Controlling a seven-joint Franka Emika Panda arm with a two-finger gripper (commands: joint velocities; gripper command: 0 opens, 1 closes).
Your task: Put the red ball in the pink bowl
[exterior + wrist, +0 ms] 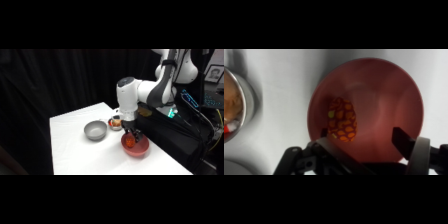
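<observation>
Side view: pincer (131, 139) vertical over pink bowl (142, 149), red ball (341, 119) inside.

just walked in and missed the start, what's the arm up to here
The white Franka arm has its gripper lowered over the pink bowl at the table's near right. The red ball sits inside the bowl, between the fingers in the wrist view, which look spread and not on it. So the ball appears to be already dropped in. A grey bowl and a small bowl stand apart, behind and to the left.
</observation>
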